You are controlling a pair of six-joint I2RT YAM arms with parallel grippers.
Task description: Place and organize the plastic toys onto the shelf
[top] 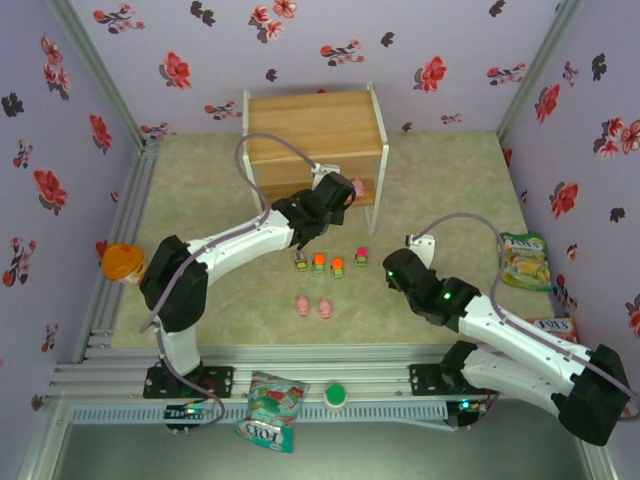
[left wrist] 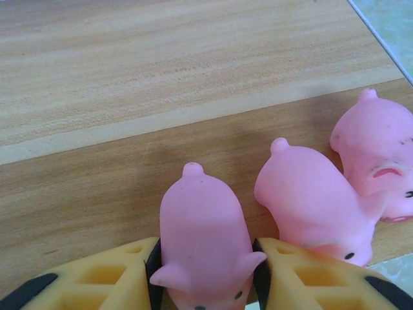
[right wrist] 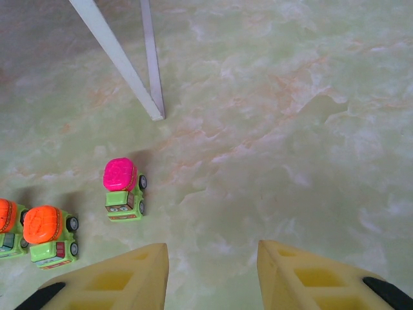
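Observation:
On the shelf's (top: pixel 315 125) lower wooden board (left wrist: pixel 129 97) lie three pink pigs. My left gripper (left wrist: pixel 205 278) is shut on the nearest pig (left wrist: pixel 200 232), whose belly rests on the board; the pads touch both its sides. The second pig (left wrist: pixel 310 200) and third pig (left wrist: pixel 381 148) lie just to its right. Two more pigs (top: pixel 302 305) (top: pixel 324 309) lie on the mat. Several toy cars (top: pixel 319 263) stand in a row in front of the shelf. My right gripper (right wrist: pixel 213 258) hovers open over bare mat, right of the pink-topped car (right wrist: pixel 122 188) and an orange-topped car (right wrist: pixel 48 236).
The shelf's white leg (right wrist: pixel 122 61) stands beyond the pink-topped car. Snack bags lie at the right (top: pixel 525 260) and by the front rail (top: pixel 272 408). A round orange-topped item (top: pixel 123 262) sits at the left, a green round thing (top: pixel 335 395) on the rail.

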